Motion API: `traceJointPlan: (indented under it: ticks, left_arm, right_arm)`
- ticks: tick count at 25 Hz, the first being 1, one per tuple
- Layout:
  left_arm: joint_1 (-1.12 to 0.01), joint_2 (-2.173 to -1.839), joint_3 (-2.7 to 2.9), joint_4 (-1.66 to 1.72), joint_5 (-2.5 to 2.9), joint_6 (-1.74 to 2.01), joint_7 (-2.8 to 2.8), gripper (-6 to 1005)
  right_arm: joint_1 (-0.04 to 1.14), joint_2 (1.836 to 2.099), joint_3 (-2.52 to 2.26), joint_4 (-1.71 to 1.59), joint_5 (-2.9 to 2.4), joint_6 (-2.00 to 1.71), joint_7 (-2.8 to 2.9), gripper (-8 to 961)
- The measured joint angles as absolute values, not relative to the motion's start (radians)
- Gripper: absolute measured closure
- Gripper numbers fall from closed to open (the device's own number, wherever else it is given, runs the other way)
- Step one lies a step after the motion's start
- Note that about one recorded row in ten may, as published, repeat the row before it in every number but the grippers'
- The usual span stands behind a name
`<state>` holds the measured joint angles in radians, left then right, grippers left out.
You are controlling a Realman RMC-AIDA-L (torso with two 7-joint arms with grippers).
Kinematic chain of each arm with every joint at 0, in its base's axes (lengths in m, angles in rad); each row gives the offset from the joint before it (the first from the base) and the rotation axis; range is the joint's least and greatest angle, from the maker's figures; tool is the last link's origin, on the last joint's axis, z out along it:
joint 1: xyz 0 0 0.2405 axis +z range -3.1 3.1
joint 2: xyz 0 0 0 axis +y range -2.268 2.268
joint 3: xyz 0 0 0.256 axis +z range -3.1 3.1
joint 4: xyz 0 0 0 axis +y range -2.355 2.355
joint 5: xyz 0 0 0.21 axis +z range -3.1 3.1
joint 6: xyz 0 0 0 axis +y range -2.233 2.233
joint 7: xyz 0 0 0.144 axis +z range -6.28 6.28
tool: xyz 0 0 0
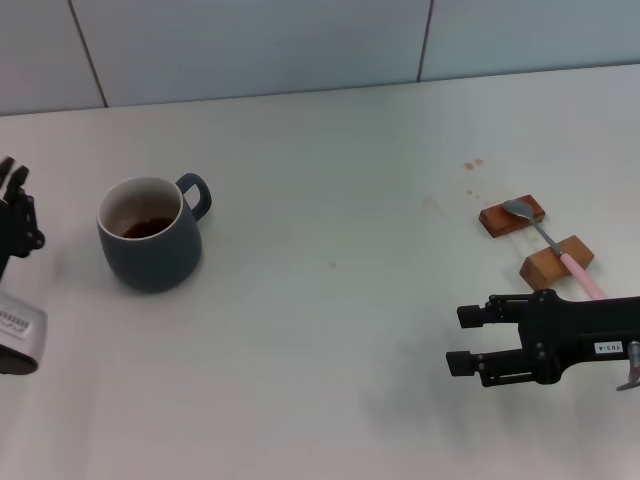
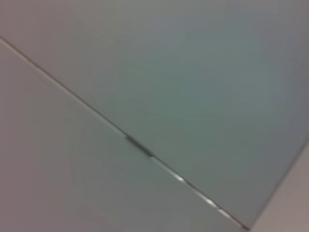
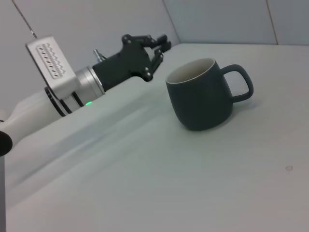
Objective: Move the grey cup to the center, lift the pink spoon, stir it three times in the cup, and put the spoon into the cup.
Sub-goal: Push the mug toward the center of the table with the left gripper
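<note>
The grey cup [image 1: 150, 238] stands upright at the table's left with dark liquid inside and its handle toward the back right; it also shows in the right wrist view [image 3: 203, 96]. The pink spoon [image 1: 560, 250] lies at the right across two brown wooden blocks, its metal bowl on the far one. My right gripper [image 1: 463, 339] is open and empty, low over the table in front of the spoon, pointing left. My left gripper [image 1: 13, 172] is at the far left beside the cup, apart from it, and looks partly closed in the right wrist view [image 3: 161, 50].
Two wooden blocks [image 1: 512, 215] [image 1: 556, 260] hold the spoon off the table. Small brown stains [image 1: 471, 165] mark the table behind them. A tiled wall [image 1: 300, 45] runs along the back. The left wrist view shows only wall panels and a seam [image 2: 140, 145].
</note>
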<state>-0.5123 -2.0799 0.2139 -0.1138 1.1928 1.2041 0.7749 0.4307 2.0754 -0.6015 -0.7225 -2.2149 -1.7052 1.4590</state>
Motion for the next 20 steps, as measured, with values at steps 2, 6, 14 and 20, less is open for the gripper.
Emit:
traceJointPlan:
  ticks: [2, 6, 14, 20]
  left_arm:
    - [-0.517, -2.080, 0.217, -0.115, 1.217, 1.180, 0.779, 719]
    - [-0.521, -2.080, 0.218, -0.117, 1.307, 1.136, 0.779, 959]
    - [-0.531, -2.080, 0.216, -0.127, 1.417, 1.098, 0.777, 1001]
    - [-0.540, -2.079, 0.218, -0.149, 1.539, 1.101, 0.776, 1000]
  right_arm:
    - [0.430, 2.075, -0.601, -0.722, -2.215, -1.706, 1.459, 220]
    - [0.429, 2.075, -0.601, -0.722, -2.215, -1.707, 1.459, 224]
    - [0.429, 2.075, -0.601, -0.722, -2.216, -1.707, 1.460, 232]
    - [0.430, 2.075, -0.601, -0.714, -2.218, -1.708, 1.460, 238]
